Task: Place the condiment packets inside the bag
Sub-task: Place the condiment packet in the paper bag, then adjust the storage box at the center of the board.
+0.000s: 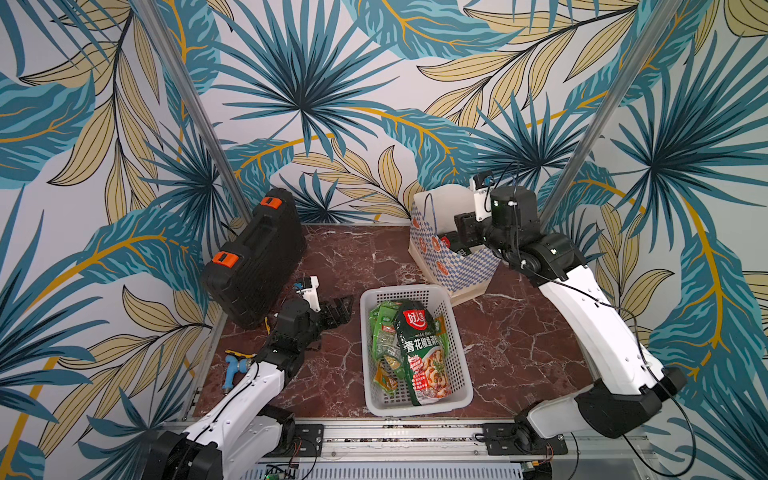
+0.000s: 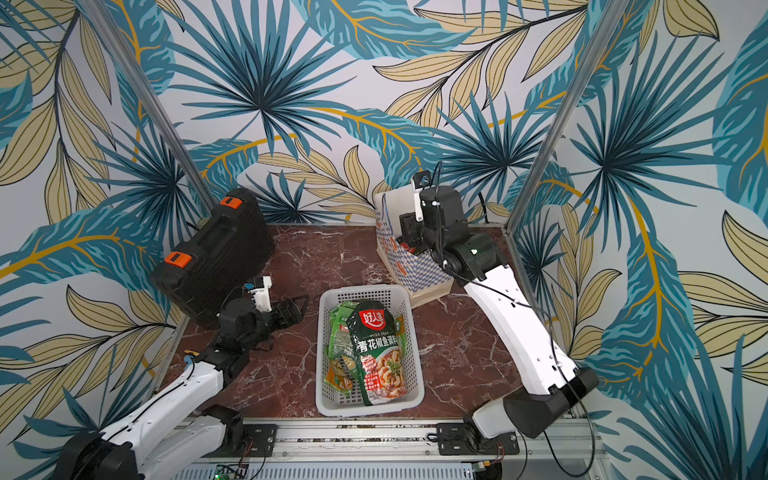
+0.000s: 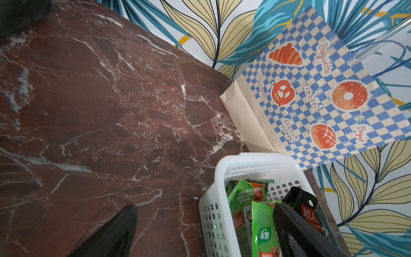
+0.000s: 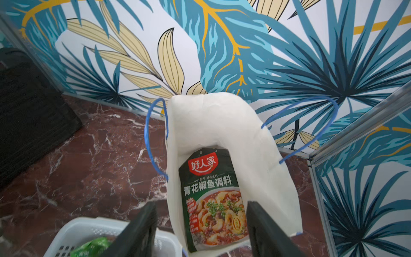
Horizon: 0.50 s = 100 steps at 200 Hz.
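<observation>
Light's even & diffuse in both top views and looks overhead. I see no hard shadows, just soft dark patches under the basket (image 1: 415, 409) and by the black case (image 1: 257, 257). The marble tabletop (image 1: 519, 340) reads dim vs the bright wall (image 1: 332, 83). Mild sheen on the pouch in the basket (image 1: 424, 357). Centre's sharp; wide-angle stretch bends the corners.

Left wrist view: fingers (image 3: 111, 233) of the left gripper (image 3: 205, 207) are dark & out of focus, bag (image 3: 311, 100) print crisp.

Right wrist view: bag interior nearly washed out, pouch in the bag (image 4: 211, 195) sharp w/ slight glare, right gripper (image 4: 202, 203) fingers (image 4: 138, 233) soft.
</observation>
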Each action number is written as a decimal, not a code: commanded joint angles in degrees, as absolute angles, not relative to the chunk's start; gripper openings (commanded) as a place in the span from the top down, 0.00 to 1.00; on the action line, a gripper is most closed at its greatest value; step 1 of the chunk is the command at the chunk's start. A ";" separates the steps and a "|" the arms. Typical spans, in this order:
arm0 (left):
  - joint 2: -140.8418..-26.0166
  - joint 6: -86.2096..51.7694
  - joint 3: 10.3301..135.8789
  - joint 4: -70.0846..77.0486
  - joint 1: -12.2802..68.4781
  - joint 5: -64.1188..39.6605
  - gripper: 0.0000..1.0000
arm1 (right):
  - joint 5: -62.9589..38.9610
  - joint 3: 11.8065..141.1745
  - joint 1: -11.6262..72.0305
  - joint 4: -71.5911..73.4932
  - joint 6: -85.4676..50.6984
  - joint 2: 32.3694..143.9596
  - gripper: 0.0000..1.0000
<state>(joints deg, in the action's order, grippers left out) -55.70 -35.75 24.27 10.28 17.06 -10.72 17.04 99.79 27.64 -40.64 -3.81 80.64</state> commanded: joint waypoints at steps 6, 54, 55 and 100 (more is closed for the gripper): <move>-59.18 -33.51 29.73 6.16 19.96 -8.09 0.00 | 8.63 89.77 27.64 -39.72 -10.38 74.39 0.27; -70.55 -34.43 35.35 4.10 24.87 -9.74 0.08 | 2.38 70.64 27.94 -37.06 -19.12 63.00 0.26; -70.78 -34.44 35.39 4.16 24.96 -9.75 0.08 | 2.25 70.30 27.95 -37.03 -19.27 62.83 0.26; -75.01 -34.80 36.85 5.17 29.12 -8.04 0.19 | 1.08 55.23 28.91 -34.89 -26.15 56.82 0.26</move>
<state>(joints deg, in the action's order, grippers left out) -74.37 -35.03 34.13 5.13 27.73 -9.17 3.14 61.34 28.25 -37.21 -20.27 59.53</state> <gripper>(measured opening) 0.823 0.741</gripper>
